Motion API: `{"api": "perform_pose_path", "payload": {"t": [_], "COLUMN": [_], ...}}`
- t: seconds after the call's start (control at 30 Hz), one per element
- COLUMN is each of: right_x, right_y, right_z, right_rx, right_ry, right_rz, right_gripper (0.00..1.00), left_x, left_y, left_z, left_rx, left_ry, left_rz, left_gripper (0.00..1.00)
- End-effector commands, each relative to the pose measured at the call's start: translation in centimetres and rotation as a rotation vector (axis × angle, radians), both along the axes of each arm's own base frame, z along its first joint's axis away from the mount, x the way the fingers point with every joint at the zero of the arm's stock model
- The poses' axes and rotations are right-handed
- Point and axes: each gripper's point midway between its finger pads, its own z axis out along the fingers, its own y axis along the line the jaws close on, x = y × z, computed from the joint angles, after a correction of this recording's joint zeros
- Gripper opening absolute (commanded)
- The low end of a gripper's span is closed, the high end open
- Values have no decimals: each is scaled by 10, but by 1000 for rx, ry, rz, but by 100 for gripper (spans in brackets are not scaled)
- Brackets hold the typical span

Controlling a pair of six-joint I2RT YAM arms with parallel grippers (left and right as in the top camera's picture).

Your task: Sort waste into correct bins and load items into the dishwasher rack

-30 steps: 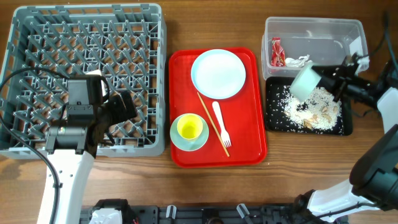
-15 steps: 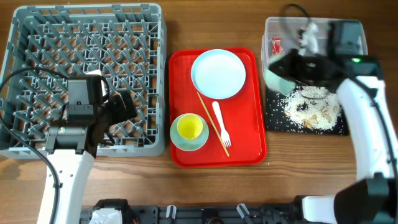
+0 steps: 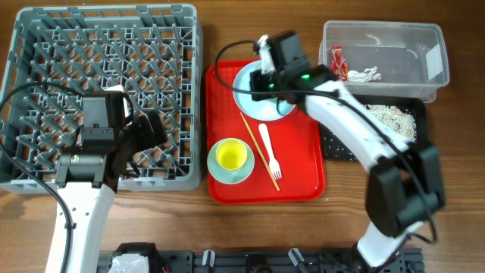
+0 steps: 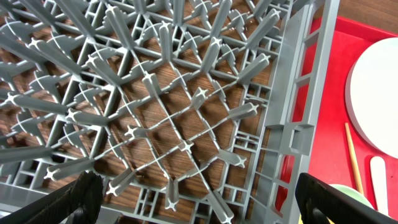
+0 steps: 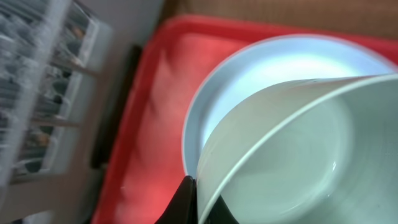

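I am pinching the tilted pale blue-green bowl (image 5: 298,155) by its rim in my right fingers (image 5: 188,198) over the white round plate (image 5: 261,68), my left fingers (image 4: 68,200) hanging wide over the grey lattice rack (image 4: 186,93), and that thin grip is risking a drop.

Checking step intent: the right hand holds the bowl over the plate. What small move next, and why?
Probably lower the bowl onto the plate: the right hand grips its rim, it looks empty, and it hangs above the white plate, with the rack just beyond the red tray.
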Motion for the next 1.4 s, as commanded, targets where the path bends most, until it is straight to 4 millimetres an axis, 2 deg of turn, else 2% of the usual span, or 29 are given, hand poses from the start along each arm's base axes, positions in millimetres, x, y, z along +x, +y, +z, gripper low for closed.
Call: {"api": "perform_pose_path", "payload": {"t": [0.0,0.07,0.13,0.27,0.37,0.47,0.53,0.6,0.73,0.8,0.93,1.0,1.17,1.37], "right_x": [4,3,0,-9,-17,-25,-42,-63,-106,-129,-156,-160,-163,-165], "right_y": [-1,-1,1,11,7,4,6,7,0,5,18,16,18,18], "right_z": [-41,-50,-51,-41,-14,19,39,44,26,13,-5,-15,-30,-52], "right_rx": [-48,-58,-45,17,16,25,50,70,1,-41,-81,-128,-166,-193], "right_ry": [57,77,87,119,125,121,139,200,369,421,458,463,478,527], "right_rz": [-18,-18,-4,38,39,44,102,145,167,211,248,190,169,154], "right_gripper": [4,4,6,17,31,36,38,40,40,41,43,43,41,20], "left_x": [3,3,3,3,3,3,3,3,3,3,3,3,3,2], "left_y": [2,2,2,2,2,2,2,2,2,2,2,2,2,2], "left_z": [6,6,6,6,6,6,6,6,6,6,6,6,6,5], "left_rx": [10,10,10,10,10,10,10,10,10,10,10,10,10,10], "left_ry": [-17,-17,-17,-17,-17,-17,-17,-17,-17,-17,-17,-17,-17,-13], "left_rz": [7,7,7,7,6,6,7,7,7,7,7,7,7,7], "left_gripper": [100,100,100,100,100,100,100,100,100,100,100,100,100,100]}}
